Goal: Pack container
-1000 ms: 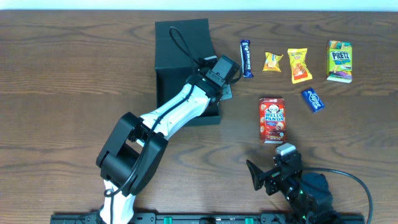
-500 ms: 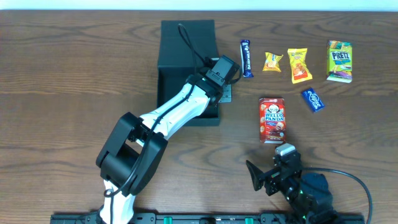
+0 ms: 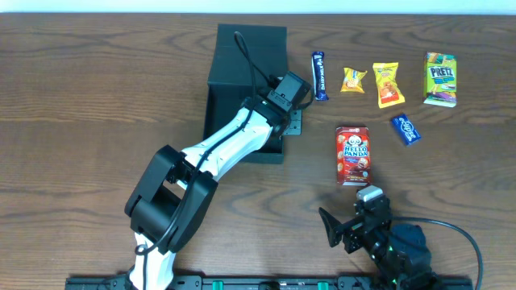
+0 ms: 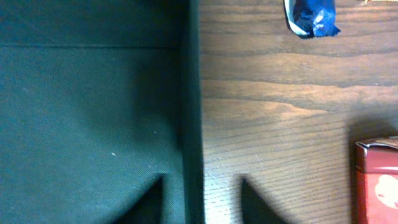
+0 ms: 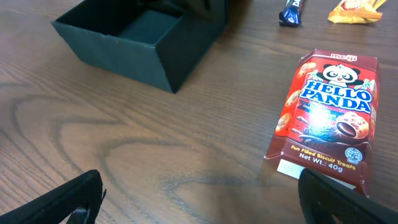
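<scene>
The dark teal-black container [image 3: 242, 105] stands open at the table's back middle, its flap lid [image 3: 251, 52] raised behind it. It looks empty in the right wrist view [image 5: 134, 43]. My left gripper [image 3: 292, 121] is open at its right wall. In the left wrist view the fingers [image 4: 202, 199] straddle that wall [image 4: 193, 124], one inside and one over the table. My right gripper [image 3: 353, 229] is open and empty near the front edge, and its fingers [image 5: 211, 205] hang over bare wood.
A red Hello Panda box [image 3: 352, 155] lies right of the container. Behind it lie a blue bar [image 3: 320, 75], a yellow candy [image 3: 353, 79], an orange-yellow pack [image 3: 387, 84], a Pretz box [image 3: 440, 79] and a small blue pack [image 3: 405, 130].
The container's lid and back end have shifted to the right while my left gripper stayed at the right wall. The right arm has not moved.
</scene>
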`<action>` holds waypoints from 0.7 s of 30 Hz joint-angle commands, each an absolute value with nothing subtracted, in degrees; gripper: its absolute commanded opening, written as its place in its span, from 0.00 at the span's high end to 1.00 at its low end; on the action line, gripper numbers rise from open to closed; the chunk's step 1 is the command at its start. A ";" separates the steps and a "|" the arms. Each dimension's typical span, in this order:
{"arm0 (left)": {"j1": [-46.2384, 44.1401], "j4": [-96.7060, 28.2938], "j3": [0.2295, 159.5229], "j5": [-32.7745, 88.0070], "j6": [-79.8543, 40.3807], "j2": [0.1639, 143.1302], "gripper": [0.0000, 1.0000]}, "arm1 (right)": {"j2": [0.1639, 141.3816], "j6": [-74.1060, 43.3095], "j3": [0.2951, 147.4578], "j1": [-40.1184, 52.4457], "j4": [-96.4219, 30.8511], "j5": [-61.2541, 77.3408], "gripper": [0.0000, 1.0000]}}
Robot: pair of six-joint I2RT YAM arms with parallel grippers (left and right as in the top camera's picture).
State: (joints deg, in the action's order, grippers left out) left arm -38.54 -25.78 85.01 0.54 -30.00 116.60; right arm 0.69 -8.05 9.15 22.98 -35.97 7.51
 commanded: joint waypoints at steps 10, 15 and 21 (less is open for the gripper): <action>-38.57 -44.10 100.90 -14.66 -27.31 109.86 0.05 | 0.30 -7.20 8.99 23.66 -36.18 7.94 0.01; -37.50 -54.54 101.95 -26.79 -22.50 104.27 0.05 | 0.30 -7.22 8.99 23.66 -36.18 7.92 0.01; -33.56 -64.45 101.95 -28.93 -15.16 96.05 0.05 | 0.30 -7.20 8.99 23.66 -36.18 7.94 0.01</action>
State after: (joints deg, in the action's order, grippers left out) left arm -35.33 -62.57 101.03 -25.30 -19.27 98.94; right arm 0.69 -8.05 9.15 22.98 -36.10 7.70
